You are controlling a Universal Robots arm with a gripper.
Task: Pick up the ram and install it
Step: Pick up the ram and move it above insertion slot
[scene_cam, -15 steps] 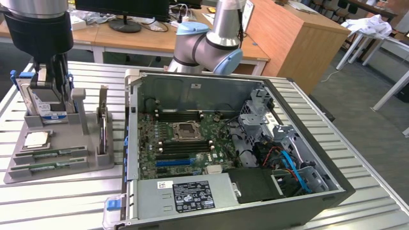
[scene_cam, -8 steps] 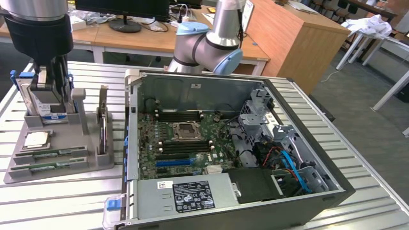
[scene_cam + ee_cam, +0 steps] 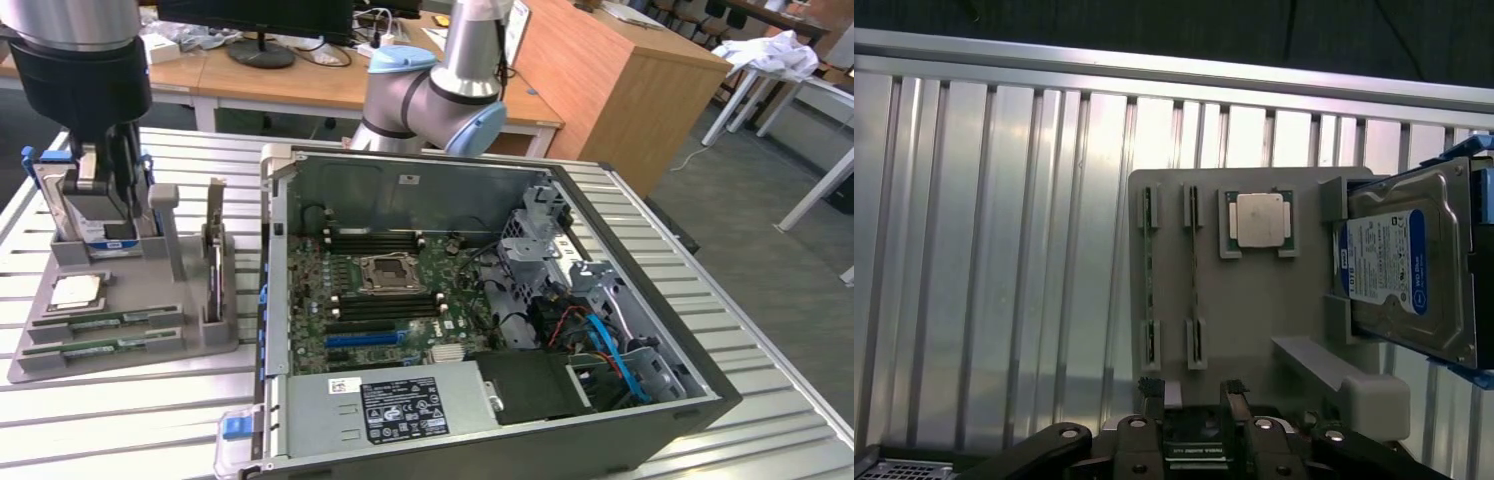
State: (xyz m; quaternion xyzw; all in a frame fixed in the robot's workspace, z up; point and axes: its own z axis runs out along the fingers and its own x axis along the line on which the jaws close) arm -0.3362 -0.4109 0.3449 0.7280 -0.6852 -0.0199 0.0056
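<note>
While the end effector (image 3: 1191, 390) hangs wide open, a slatted metal table (image 3: 134, 425) fronts wooden desks (image 3: 267, 85).

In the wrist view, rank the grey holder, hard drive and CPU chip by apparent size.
Largest: grey holder.
Then the hard drive, likely inflated by standing nearer the camera.
Smallest: CPU chip.

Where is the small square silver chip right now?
The chip lies flat on the grey holder at the exterior view's left, between the upright hard drive and two green ram sticks.
</note>
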